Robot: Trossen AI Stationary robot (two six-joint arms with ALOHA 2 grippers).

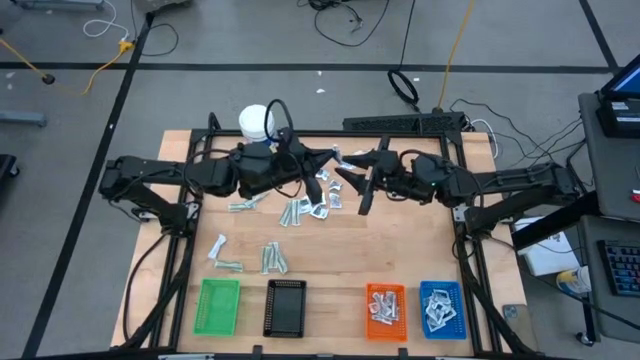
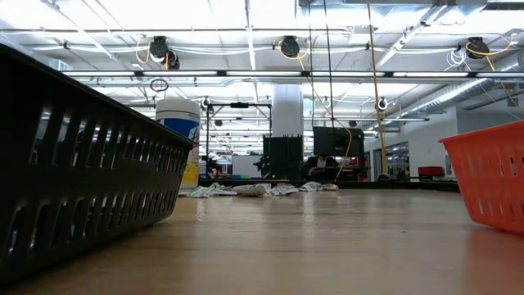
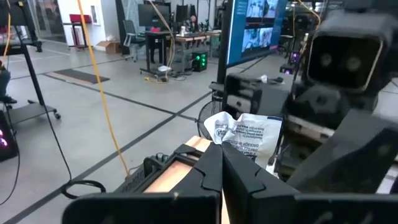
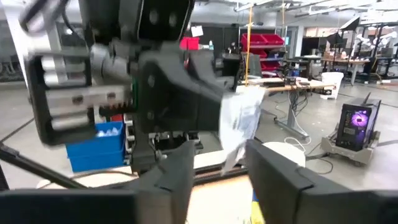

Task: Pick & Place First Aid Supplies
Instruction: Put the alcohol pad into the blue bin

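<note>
My left gripper (image 1: pixel 332 158) is raised over the table's far middle and is shut on a white packet with blue print (image 3: pixel 244 134). My right gripper (image 1: pixel 352 180) faces it, open. In the right wrist view my open right gripper (image 4: pixel 217 155) has a finger on either side of the packet (image 4: pixel 239 115), which hangs between them; I see no touch. A pile of more packets (image 1: pixel 310 200) lies on the table below both grippers. Loose packets also lie toward the left (image 1: pixel 240 205) and nearer (image 1: pixel 275 258). In the low view the pile (image 2: pixel 262 189) shows far off. My left gripper pinches the white packet between its two fingers, at one crumpled edge (image 3: pixel 225 140). The fingers come roughly level from the table's left. The packet is lifted clear of the table and sticks out past the fingertips toward my right gripper.
Along the near edge stand a green tray (image 1: pixel 219 305), a black tray (image 1: pixel 286 306), an orange tray (image 1: pixel 385 323) and a blue tray (image 1: pixel 441 325); the last two hold packets. A white bottle (image 1: pixel 256 122) stands at the far edge behind my left arm.
</note>
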